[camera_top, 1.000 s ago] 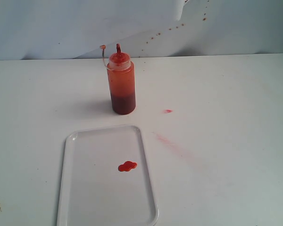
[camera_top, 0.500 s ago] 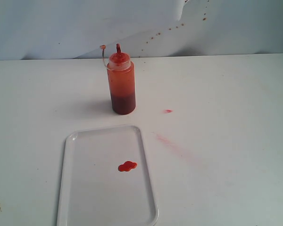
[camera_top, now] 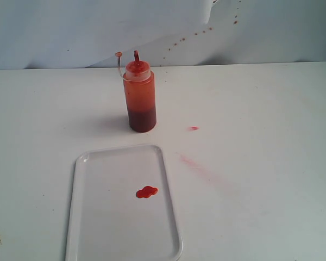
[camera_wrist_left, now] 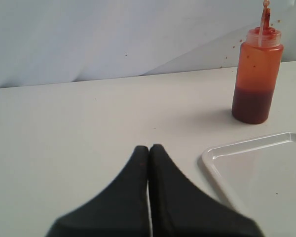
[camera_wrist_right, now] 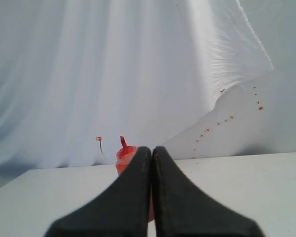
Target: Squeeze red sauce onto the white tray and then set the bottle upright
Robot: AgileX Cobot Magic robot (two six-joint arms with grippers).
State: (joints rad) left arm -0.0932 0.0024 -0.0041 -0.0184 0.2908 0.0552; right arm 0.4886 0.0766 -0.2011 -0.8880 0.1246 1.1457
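Tabletop (camera_top: 261, 98) in plain white carries everything, backed by a creased pale cloth backdrop (camera_top: 98, 27) flecked with small reddish dots. Nearest the exterior camera lies the white tray (camera_top: 114, 234), flat on the table. Beyond its far rim, apart from it, the bottle (camera_top: 140, 98) stands upright, dark sauce settled in its lower part. Neither arm shows in the exterior view; each wrist camera shows its own jaws pressed together on nothing, the left gripper (camera_wrist_left: 148, 148) well above the table and back from the tray, the right gripper (camera_wrist_right: 152, 149) pointing toward the bottle from a distance. The red sauce (camera_top: 146, 192) sits as a small glossy blob toward the tray's middle, so both steps look done. A faint pinkish smear (camera_top: 198, 166) and a red spot (camera_top: 193, 128) mark the bare table. The tiny cap (camera_top: 118, 54) hangs off its tether, leaving the nozzle (camera_top: 136, 55) open. The main risk is an arm brushing the light, narrow bottle: it would likely topple and leak through the uncapped tip. A nudge to the tray could also make the blob slide or spread.
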